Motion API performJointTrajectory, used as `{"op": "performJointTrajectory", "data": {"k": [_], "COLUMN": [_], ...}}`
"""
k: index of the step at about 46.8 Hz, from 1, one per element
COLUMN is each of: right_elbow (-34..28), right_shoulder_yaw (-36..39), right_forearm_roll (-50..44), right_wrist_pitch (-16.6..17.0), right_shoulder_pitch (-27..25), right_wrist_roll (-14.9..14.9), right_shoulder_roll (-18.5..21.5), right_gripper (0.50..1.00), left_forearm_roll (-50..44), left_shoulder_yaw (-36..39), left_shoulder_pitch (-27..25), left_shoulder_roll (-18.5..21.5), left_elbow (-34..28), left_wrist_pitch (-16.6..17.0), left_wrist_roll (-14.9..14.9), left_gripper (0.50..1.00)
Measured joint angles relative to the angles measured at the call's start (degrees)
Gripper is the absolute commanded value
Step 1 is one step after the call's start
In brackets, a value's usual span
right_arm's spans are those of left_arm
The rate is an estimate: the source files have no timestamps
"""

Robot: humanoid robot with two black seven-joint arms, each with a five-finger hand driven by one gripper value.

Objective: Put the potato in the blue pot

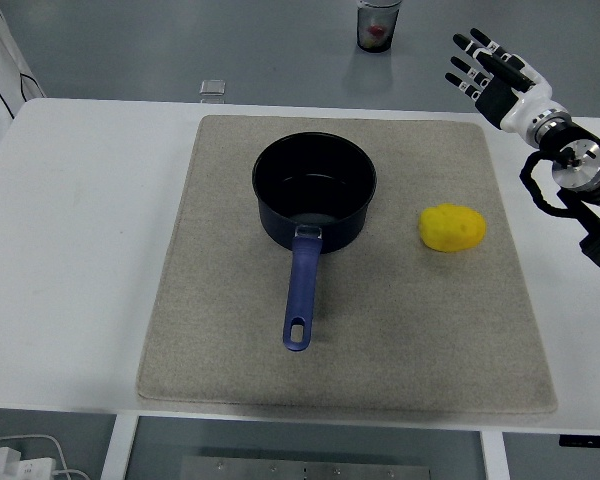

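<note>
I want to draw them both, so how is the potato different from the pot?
The potato is yellow, and the pot is dark blue. The potato is a small, solid, rounded lump, while the pot is bigger, hollow and open on top. The pot has a long handle pointing toward the near table edge, and the potato has none. Both sit on the same gray mat, apart from each other.

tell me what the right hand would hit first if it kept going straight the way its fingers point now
Probably nothing on the table. The right hand is open, its fingers pointing up-left in the picture, away from the potato and blue pot. The cup beyond the table's far edge lies roughly that way, but depth is unclear.
</note>
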Motion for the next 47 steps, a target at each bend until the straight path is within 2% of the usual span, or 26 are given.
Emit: {"op": "performJointTrajectory", "data": {"k": [10, 21, 38, 47], "right_elbow": [0.1, 0.1, 0.3, 0.7], "right_shoulder_yaw": [-0.2, -0.6, -0.6, -0.8], "right_forearm_roll": [-0.4, -0.8, -9.3, -10.4], "right_wrist_pitch": [0.6, 3.8, 4.2, 4.1], "right_shoulder_pitch": [0.1, -0.1, 0.0, 0.2], "right_wrist_roll": [-0.1, -0.1, 0.0, 0.1], "right_shoulder_roll": [-0.4, -0.3, -0.3, -0.5], "right_gripper": [0.932, 0.932, 0.932, 0.93], "left_forearm_roll": [0.0, 0.0, 0.0, 0.0], "left_shoulder_yaw": [0.0, 0.0, 0.0, 0.0], "left_shoulder_pitch": [0.0, 0.0, 0.0, 0.0], "left_shoulder_roll": [0.0, 0.0, 0.0, 0.0], "left_elbow": [0.0, 0.0, 0.0, 0.0], "left_wrist_pitch": [0.0, 0.0, 0.0, 0.0], "left_wrist_roll": [0.0, 0.0, 0.0, 0.0], "left_gripper": [0.996, 0.996, 0.996, 0.996]}}
